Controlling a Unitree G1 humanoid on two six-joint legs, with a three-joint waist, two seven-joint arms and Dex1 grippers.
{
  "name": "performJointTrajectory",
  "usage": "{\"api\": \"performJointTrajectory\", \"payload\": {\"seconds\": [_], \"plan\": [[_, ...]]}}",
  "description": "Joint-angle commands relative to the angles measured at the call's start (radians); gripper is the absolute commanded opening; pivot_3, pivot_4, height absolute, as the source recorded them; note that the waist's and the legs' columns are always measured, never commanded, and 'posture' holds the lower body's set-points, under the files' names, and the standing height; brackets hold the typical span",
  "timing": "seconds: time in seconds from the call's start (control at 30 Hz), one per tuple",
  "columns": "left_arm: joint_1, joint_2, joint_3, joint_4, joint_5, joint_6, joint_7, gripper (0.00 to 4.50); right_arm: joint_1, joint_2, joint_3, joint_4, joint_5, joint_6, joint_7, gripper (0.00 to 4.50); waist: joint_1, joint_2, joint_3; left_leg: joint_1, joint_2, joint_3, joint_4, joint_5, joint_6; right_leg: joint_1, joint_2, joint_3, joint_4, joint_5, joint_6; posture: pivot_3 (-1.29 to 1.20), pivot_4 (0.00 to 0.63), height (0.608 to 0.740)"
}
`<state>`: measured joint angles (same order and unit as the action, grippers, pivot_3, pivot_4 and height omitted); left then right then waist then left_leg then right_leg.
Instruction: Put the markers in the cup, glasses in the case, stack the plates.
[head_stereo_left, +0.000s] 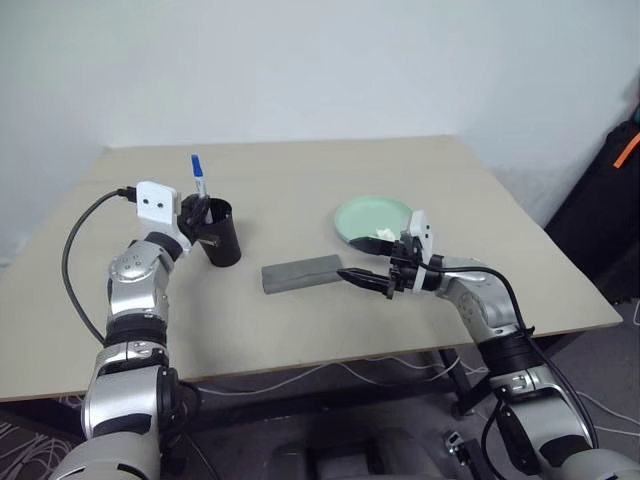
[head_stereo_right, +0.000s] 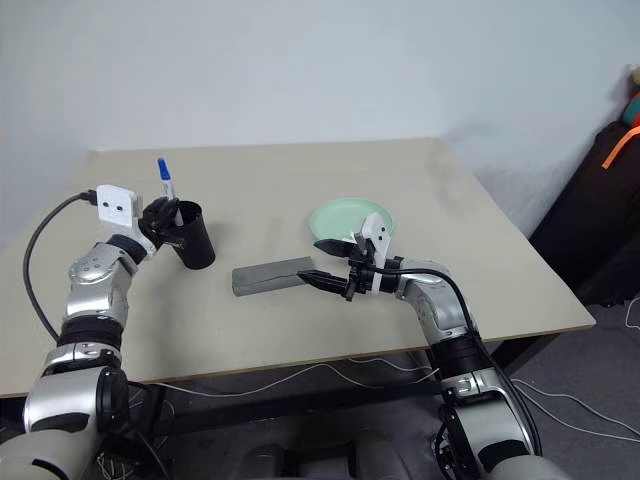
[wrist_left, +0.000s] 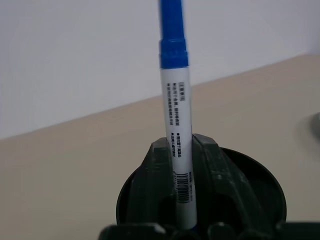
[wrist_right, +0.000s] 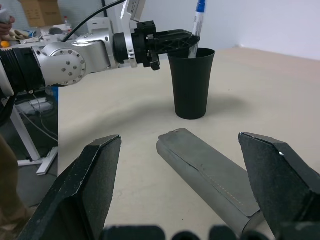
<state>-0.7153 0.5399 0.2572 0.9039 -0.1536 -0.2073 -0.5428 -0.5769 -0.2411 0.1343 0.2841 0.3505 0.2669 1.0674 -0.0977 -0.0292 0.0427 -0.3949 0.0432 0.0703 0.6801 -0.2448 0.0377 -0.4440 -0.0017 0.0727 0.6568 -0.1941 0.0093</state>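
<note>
Left gripper (wrist_left: 182, 150) pinches the blue-capped marker (wrist_left: 177, 150) upright over the cup (head_stereo_left: 222, 238) rim, seemingly partly inside.

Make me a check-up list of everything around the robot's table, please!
Surface: tan table, flat and mostly bare.
Job's things: blue-capped marker upright, its lower end in the black cup; grey case lying shut near the middle; mint green plate beyond the right arm, something pale at its near edge.
Clutter: nothing seen.
Grippers: left gripper at the cup's rim with its fingers on either side of the marker; right gripper open, pointing at the case's end, not touching it.
Cables: black cable looping from the left wrist; thin wires on the floor.
Surroundings: white wall; dark bag at right.
</note>
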Motion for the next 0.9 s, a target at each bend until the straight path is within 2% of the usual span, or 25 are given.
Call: {"api": "performJointTrajectory", "payload": {"seconds": [0.03, 0.2, 0.47, 0.57, 0.7, 0.9], "plan": [[-0.042, -0.004, 0.010, -0.005, -0.021, -0.031, -0.005, 1.76, -0.006, 0.001, -0.016, -0.035, 0.011, -0.017, -0.006, 4.08, 0.000, 0.000, 0.000, 0.000, 0.000, 0.000, 0.000, 0.000, 0.000, 0.000, 0.000, 0.000, 0.000, 0.000, 0.000, 0.00, 0.000, 0.740], [-0.032, -0.008, 0.012, -0.020, -0.032, -0.034, -0.017, 3.37, 0.000, -0.002, -0.017, -0.047, 0.014, -0.012, -0.010, 4.08, 0.000, 0.000, 0.000, 0.000, 0.000, 0.000, 0.000, 0.000, 0.000, 0.000, 0.000, 0.000, 0.000, 0.000, 0.000, 0.00, 0.000, 0.740], [0.000, -0.009, 0.018, -0.089, -0.048, -0.026, -0.012, 3.37, 0.012, -0.007, -0.015, -0.062, 0.018, -0.001, -0.007, 4.08, 0.000, 0.000, 0.000, 0.000, 0.000, 0.000, -0.001, 0.000, 0.000, 0.000, 0.000, 0.000, 0.000, 0.000, 0.000, 0.00, 0.000, 0.740], [0.028, -0.004, 0.041, -0.188, -0.108, 0.037, -0.060, 3.37, 0.000, -0.009, -0.025, -0.057, 0.024, 0.009, -0.010, 4.08, 0.000, 0.000, 0.000, 0.000, 0.000, 0.000, -0.001, 0.000, 0.000, 0.000, 0.000, 0.000, 0.000, 0.000, 0.000, 0.00, 0.000, 0.740], [0.121, 0.012, 0.053, -0.449, -0.240, 0.225, -0.153, 3.37, -0.007, -0.037, -0.047, -0.060, 0.041, 0.025, 0.003, 4.08, -0.001, 0.000, 0.000, 0.000, 0.000, 0.000, -0.001, 0.000, -0.001, -0.001, -0.001, 0.000, 0.000, 0.000, 0.000, 0.00, 0.000, 0.740], [0.388, 0.065, 0.022, -0.887, -0.390, 0.493, -0.260, 3.37, -0.026, -0.092, -0.090, -0.058, 0.071, 0.058, 0.026, 4.08, -0.003, 0.001, 0.000, 0.001, 0.001, 0.001, -0.004, -0.001, -0.001, -0.001, -0.001, 0.001, -0.002, 0.000, 0.000, 0.00, 0.000, 0.740]]}}
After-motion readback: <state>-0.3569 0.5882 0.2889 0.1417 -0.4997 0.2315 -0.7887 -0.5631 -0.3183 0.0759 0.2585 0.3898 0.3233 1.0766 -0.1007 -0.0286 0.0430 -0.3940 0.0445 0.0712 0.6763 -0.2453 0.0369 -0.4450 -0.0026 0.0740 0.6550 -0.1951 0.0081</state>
